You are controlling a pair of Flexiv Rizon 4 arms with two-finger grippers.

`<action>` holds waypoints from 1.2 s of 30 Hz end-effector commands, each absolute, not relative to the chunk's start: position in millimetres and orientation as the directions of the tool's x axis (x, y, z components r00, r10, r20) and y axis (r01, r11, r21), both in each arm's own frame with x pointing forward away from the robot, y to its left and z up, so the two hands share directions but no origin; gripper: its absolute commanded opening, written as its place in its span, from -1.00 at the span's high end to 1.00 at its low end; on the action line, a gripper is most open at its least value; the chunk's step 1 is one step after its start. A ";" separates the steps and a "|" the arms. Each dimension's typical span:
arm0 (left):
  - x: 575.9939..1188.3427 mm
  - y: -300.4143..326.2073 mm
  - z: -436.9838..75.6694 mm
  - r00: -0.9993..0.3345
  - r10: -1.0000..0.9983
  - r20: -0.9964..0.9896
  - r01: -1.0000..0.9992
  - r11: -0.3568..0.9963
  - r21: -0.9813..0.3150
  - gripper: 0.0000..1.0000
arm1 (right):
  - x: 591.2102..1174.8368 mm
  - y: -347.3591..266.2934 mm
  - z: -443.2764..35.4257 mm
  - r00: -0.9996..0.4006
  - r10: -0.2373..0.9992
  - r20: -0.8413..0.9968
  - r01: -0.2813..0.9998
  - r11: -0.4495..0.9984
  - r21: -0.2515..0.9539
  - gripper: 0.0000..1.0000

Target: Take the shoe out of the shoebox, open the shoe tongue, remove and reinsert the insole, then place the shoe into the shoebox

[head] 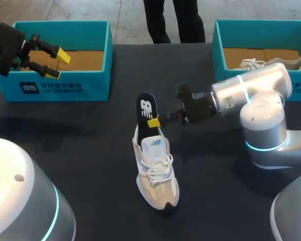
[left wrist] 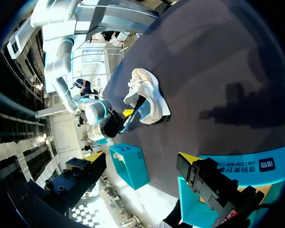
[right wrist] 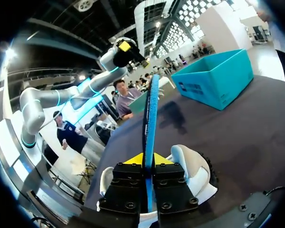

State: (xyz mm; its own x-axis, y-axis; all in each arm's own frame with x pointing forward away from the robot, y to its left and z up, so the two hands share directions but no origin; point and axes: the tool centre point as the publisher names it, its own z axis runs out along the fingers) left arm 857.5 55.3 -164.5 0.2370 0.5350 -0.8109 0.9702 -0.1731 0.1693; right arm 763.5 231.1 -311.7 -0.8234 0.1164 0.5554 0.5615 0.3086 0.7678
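The shoe [head: 155, 175] stands upright at mid-table, toe toward the near edge. The insole [head: 146, 107] rises on edge at its heel end, just left of the right gripper [head: 154, 122], whose fingers are pressed together on it. The left gripper [head: 58, 65] hangs over the far-left shoebox [head: 90, 86], fingers spread and empty.

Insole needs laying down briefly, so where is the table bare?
Bare table lies between the left shoebox and the shoe, and again between the shoe's toe and the right arm. It is crowded at the heel, where the right gripper pinches the insole.
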 end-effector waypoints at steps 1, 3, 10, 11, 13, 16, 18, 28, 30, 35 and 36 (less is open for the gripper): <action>856.7 55.3 -164.3 0.238 0.537 -0.810 0.970 -0.173 0.170 -1.00 | 762.2 234.6 -311.0 -0.825 0.118 0.553 0.559 0.313 0.767 1.00; 856.7 55.3 -164.3 0.238 0.537 -0.810 0.970 -0.173 0.170 -1.00 | 762.2 236.6 -310.6 -0.824 0.104 0.557 0.556 0.333 0.761 1.00; 856.7 55.3 -164.3 0.238 0.537 -0.810 0.970 -0.173 0.170 -1.00 | 761.8 241.5 -314.3 -0.809 0.069 0.584 0.563 0.379 0.734 1.00; 856.7 55.3 -164.3 0.238 0.537 -0.810 0.970 -0.173 0.170 -1.00 | 761.6 241.9 -315.6 -0.805 0.068 0.589 0.566 0.384 0.729 1.00; 856.7 55.3 -164.3 0.238 0.537 -0.810 0.970 -0.173 0.170 -1.00 | 761.1 242.5 -318.2 -0.799 0.063 0.598 0.570 0.393 0.721 1.00; 856.7 55.3 -164.3 0.238 0.537 -0.810 0.970 -0.173 0.170 -1.00 | 760.5 242.4 -321.6 -0.790 0.061 0.610 0.579 0.400 0.710 1.00; 856.7 55.3 -164.3 0.238 0.537 -0.810 0.970 -0.173 0.170 -1.00 | 760.1 241.8 -323.5 -0.786 0.060 0.615 0.583 0.403 0.705 1.00; 856.7 55.3 -164.3 0.238 0.537 -0.810 0.970 -0.173 0.170 -1.00 | 753.8 236.7 -335.1 -0.757 0.067 0.650 0.617 0.402 0.677 1.00; 856.7 55.3 -164.3 0.238 0.537 -0.810 0.970 -0.173 0.170 -1.00 | 751.7 236.4 -337.2 -0.752 0.067 0.656 0.622 0.402 0.672 1.00; 856.7 55.3 -164.3 0.238 0.537 -0.810 0.970 -0.173 0.170 -1.00 | 745.6 237.1 -342.6 -0.738 0.061 0.672 0.632 0.411 0.657 1.00; 856.7 55.3 -164.3 0.238 0.537 -0.810 0.970 -0.173 0.170 -1.00 | 744.3 237.4 -343.8 -0.733 0.059 0.677 0.635 0.416 0.651 1.00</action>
State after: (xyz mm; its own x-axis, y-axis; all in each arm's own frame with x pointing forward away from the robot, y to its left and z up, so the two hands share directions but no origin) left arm 857.5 55.3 -164.5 0.2370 0.5350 -0.8109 0.9702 -0.1731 0.1693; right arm 745.4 234.4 -340.8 -0.7363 0.0588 0.6741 0.6334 0.4104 0.6561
